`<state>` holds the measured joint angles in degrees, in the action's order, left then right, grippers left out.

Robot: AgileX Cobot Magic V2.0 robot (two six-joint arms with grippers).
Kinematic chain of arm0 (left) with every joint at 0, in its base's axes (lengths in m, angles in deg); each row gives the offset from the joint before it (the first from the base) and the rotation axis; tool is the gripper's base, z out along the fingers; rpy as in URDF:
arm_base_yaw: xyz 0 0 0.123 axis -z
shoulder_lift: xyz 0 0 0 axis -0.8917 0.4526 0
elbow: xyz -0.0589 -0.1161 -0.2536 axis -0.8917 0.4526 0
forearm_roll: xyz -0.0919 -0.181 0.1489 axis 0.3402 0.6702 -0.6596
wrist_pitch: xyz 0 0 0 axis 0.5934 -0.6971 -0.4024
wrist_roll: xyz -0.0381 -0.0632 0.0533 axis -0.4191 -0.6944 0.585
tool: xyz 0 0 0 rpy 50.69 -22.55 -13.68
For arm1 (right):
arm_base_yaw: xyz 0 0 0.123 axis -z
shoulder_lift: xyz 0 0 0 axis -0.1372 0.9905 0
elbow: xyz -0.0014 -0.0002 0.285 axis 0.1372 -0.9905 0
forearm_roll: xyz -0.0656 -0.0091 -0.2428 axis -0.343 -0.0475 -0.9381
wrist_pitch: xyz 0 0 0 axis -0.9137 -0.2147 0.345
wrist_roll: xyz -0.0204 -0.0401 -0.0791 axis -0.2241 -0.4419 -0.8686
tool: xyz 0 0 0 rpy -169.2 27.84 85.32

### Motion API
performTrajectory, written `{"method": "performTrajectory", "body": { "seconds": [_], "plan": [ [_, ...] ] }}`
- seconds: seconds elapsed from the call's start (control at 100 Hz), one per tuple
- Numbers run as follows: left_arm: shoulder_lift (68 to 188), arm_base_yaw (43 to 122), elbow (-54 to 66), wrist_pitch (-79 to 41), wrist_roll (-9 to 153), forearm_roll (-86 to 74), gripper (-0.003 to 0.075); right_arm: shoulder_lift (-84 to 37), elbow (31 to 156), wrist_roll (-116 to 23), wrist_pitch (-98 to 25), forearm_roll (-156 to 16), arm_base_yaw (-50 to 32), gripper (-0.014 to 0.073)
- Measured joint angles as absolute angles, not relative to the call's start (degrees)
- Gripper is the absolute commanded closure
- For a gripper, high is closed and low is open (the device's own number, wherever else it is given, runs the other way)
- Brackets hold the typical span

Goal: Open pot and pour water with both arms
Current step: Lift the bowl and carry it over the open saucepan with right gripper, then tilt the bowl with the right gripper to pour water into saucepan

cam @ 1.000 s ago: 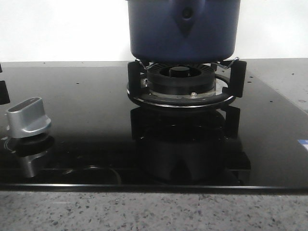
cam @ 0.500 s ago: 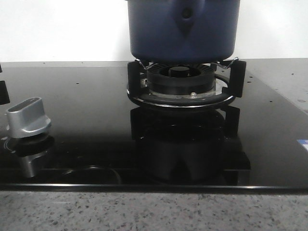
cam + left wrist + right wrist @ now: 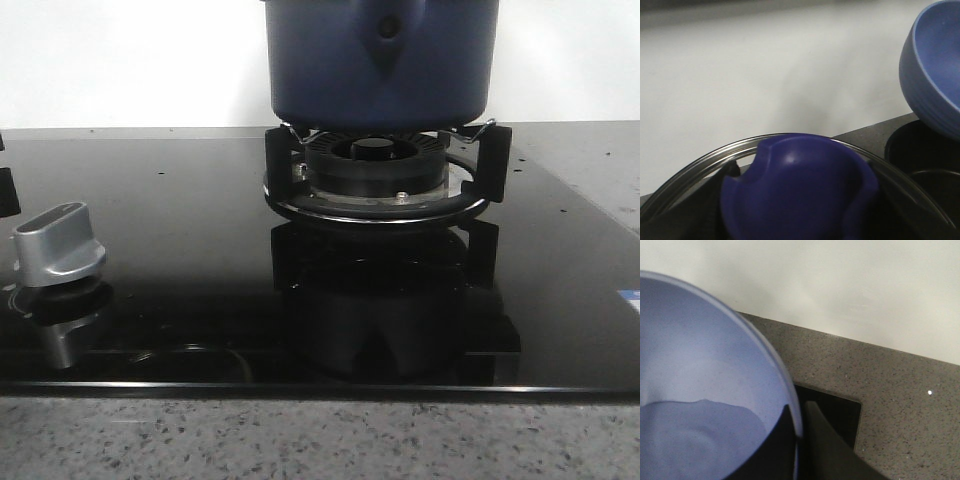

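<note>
The dark navy pot (image 3: 380,60) stands on the burner (image 3: 375,175); its top is cut off in the front view, and neither gripper shows there. In the left wrist view my left gripper (image 3: 796,202) is shut on the blue knob (image 3: 795,185) of a glass lid (image 3: 700,162) with a metal rim, held beside the pot's dark open mouth (image 3: 920,157). A lighter blue bowl (image 3: 932,65) hangs tilted above that mouth. My right gripper (image 3: 799,440) is shut on the rim of this bowl (image 3: 700,350), one finger inside and one outside. Water (image 3: 690,440) lies in the bowl.
A silver stove knob (image 3: 58,245) stands at the left of the black glass cooktop (image 3: 180,230). Speckled grey counter (image 3: 890,390) surrounds the cooktop, with a white wall (image 3: 840,280) close behind it.
</note>
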<state>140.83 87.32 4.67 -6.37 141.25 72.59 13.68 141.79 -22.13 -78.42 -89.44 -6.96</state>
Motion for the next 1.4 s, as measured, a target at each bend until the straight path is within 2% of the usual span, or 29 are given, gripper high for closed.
{"method": "performTrajectory", "body": {
  "seconds": [0.92,1.4],
  "plan": [
    [140.8,87.3,4.7,-6.4,141.2,72.6,0.0459,14.2,141.8,-22.3,-71.9,-95.6,-7.2,0.0639],
    [140.8,87.3,4.7,-6.4,141.2,72.6,0.0459,14.2,141.8,-15.2,-70.8,-113.7,-14.2,0.0639]
  ]
}}
